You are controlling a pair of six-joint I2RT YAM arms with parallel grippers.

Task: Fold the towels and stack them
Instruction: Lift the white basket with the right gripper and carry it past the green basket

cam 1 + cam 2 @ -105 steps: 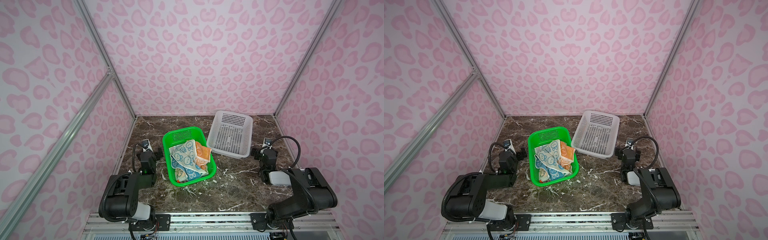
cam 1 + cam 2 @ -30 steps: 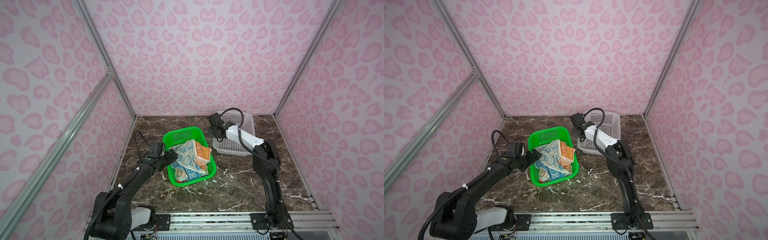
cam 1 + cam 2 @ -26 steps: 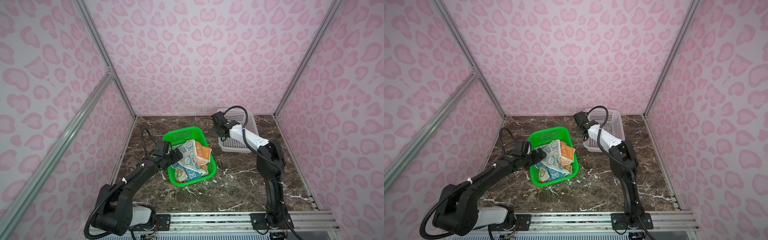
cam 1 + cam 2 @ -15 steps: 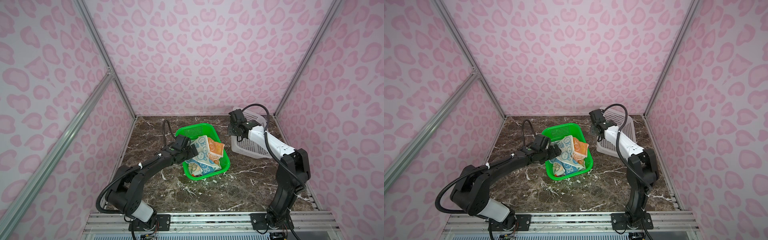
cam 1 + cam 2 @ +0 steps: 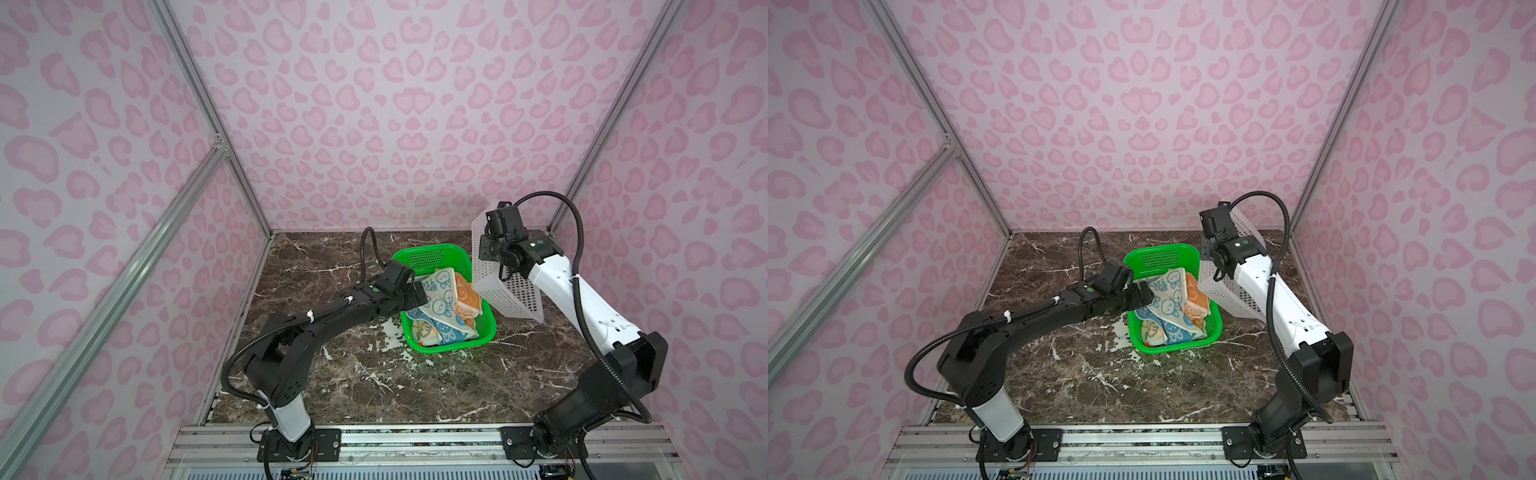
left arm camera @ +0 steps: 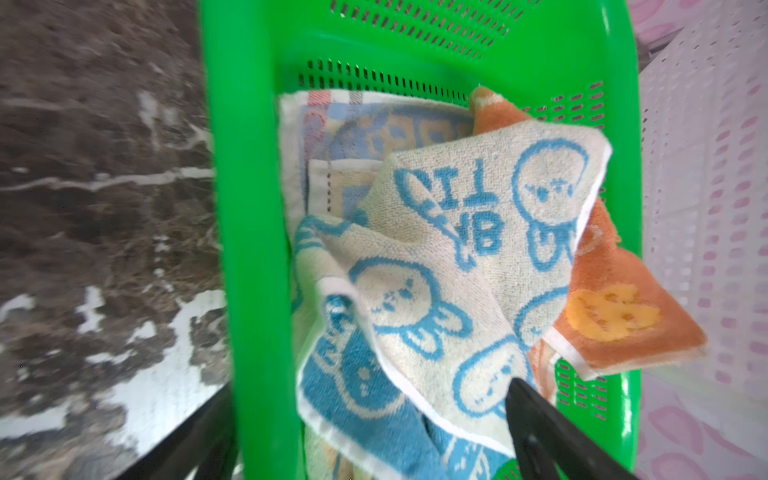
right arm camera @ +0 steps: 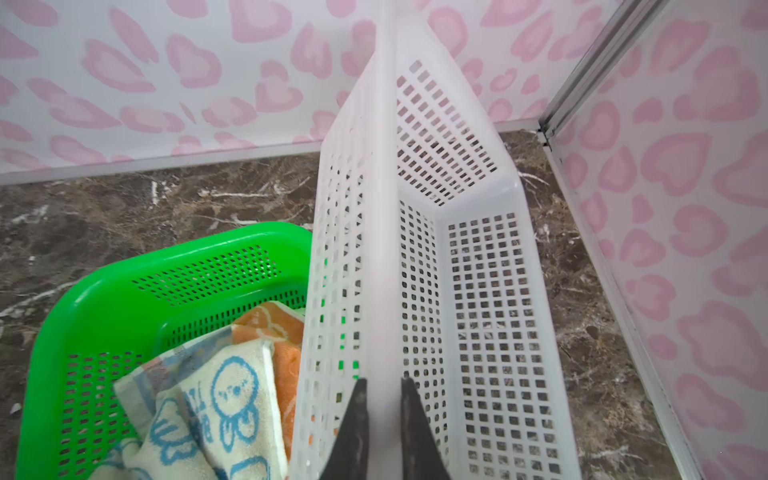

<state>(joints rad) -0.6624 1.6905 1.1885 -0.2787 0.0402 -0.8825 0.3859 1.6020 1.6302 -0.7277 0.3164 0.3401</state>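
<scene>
Two baskets, both on the worktop [image 5: 374,374]: one green basket [image 5: 432,251], one white basket [image 5: 511,291]. The towels are all in the green one, in a loose unfolded heap. At least three can be told apart: a cream towel [image 6: 478,232] with blue bunnies on top, an orange towel [image 6: 615,316] and a pale towel [image 6: 374,129] with block letters underneath. A blue patch may be a fourth or the cream one's back, can't tell.

Left hand [image 5: 411,297] is open wide and grips nothing. It straddles the green basket's side wall, one finger [image 6: 540,436] inside over the cream towel and the other outside over the worktop. The heap is right ahead of it.

Right hand [image 7: 382,411] is clamped on the white basket's rim, with the basket tipped steeply on its side. It holds no towels. The green basket sits just beside this hand.
</scene>
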